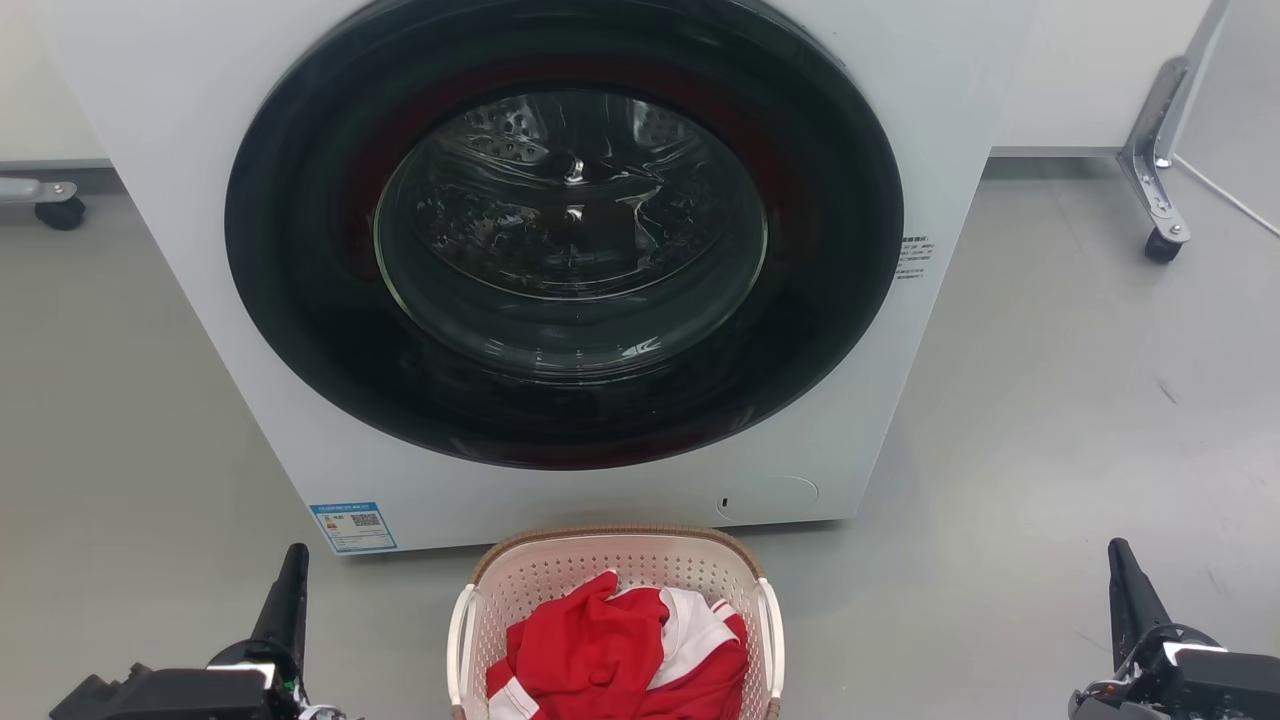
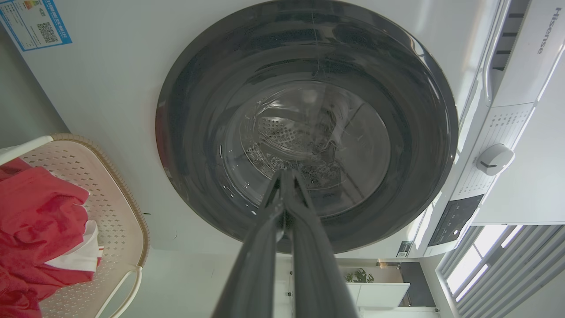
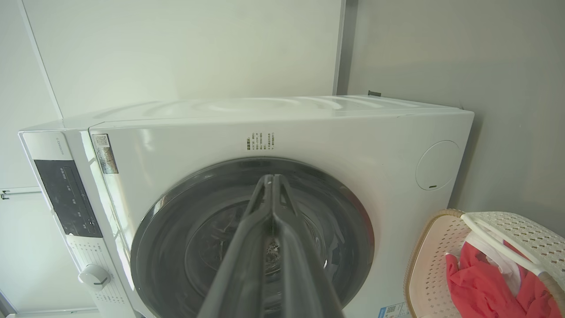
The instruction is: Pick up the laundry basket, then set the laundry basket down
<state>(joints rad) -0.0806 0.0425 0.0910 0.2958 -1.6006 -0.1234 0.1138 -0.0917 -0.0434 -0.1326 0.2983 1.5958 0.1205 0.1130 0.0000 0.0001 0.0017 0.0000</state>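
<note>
Smooth matte grey floor (image 1: 1050, 400), w/ a glossy white front-load washing machine (image 1: 180, 150) standing on it: round dark door ring, domed glass porthole (image 1: 570, 230), perforated steel drum behind. The laundry basket (image 1: 615, 533) sits on the floor just in front of the machine, btwn the two grippers & well apart from both: cream perforated plastic, rounded-rect., brown woven-look rim, thin white side handles. Crumpled red & white fabric (image 1: 600, 650) heaped inside. At lower left the left gripper (image 1: 297, 552), long dark tapered fingers pressed together, nothing btwn them. At lower right the right gripper (image 1: 1118, 548), same: fingers together, empty
</note>
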